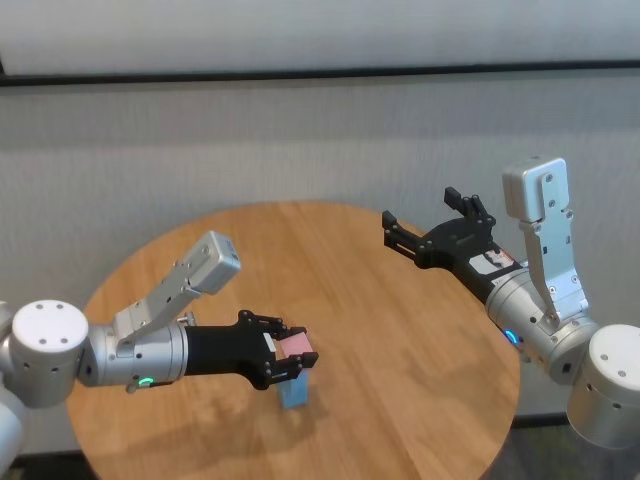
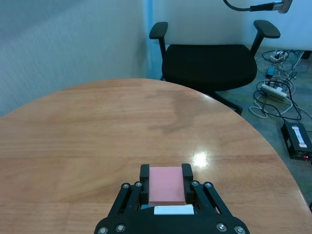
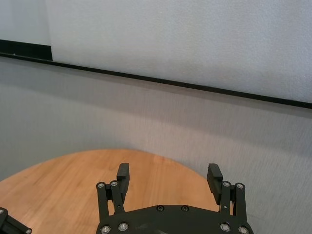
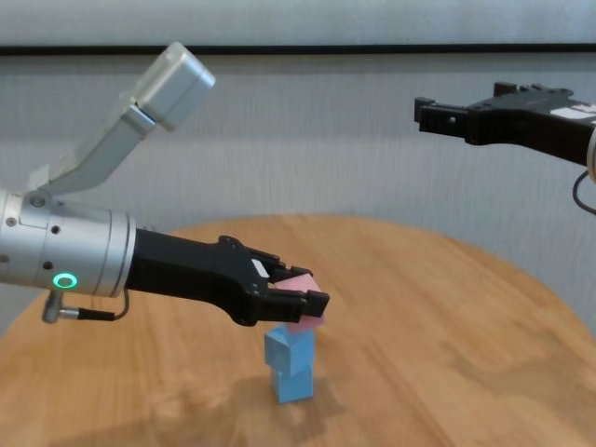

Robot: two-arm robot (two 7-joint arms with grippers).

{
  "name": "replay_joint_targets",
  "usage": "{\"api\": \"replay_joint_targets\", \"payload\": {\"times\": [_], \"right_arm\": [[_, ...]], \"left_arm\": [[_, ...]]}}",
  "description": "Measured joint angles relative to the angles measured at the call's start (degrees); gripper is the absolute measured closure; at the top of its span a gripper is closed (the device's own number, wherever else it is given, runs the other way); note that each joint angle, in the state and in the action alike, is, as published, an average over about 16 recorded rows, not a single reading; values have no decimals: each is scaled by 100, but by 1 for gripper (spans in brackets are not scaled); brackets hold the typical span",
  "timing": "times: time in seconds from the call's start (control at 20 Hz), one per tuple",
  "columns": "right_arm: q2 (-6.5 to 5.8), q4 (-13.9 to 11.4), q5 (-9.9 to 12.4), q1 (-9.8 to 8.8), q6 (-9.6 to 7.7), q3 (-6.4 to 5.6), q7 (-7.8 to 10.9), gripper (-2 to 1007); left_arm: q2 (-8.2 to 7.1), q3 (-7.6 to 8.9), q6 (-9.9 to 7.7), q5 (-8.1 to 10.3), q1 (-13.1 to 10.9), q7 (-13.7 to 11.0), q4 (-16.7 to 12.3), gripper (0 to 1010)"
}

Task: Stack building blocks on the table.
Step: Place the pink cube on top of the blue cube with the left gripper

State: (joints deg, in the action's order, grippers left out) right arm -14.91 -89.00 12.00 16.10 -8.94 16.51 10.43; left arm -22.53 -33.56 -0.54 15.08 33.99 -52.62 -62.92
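Observation:
My left gripper [image 1: 300, 350] is shut on the pale pink cube [image 1: 297, 346] and holds it directly over a stack of two light blue cubes [image 1: 294, 392] on the round wooden table [image 1: 400, 330]. In the chest view the pink cube [image 4: 305, 317] sits at the top of the blue stack [image 4: 291, 368], level or slightly tilted. I cannot tell whether it rests on the stack. In the left wrist view the pink cube [image 2: 166, 185] fills the gap between the fingers and hides the blue cubes. My right gripper [image 1: 420, 207] is open and empty, raised high over the table's far right side.
A black office chair [image 2: 209, 58] stands beyond the table's edge, with cables and a power strip [image 2: 275, 87] on the floor beside it. A grey wall [image 1: 300, 130] runs behind the table.

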Motion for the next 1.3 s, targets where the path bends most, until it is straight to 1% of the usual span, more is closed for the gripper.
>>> {"api": "replay_joint_targets", "payload": {"times": [0.85, 1.3], "right_arm": [[0, 0, 0, 0, 0, 0, 0, 0], [0, 0, 0, 0, 0, 0, 0, 0]], "left_arm": [[-36, -268, -137, 110, 206, 12, 225, 614], [-32, -379, -153, 178, 295, 19, 343, 614]]}}
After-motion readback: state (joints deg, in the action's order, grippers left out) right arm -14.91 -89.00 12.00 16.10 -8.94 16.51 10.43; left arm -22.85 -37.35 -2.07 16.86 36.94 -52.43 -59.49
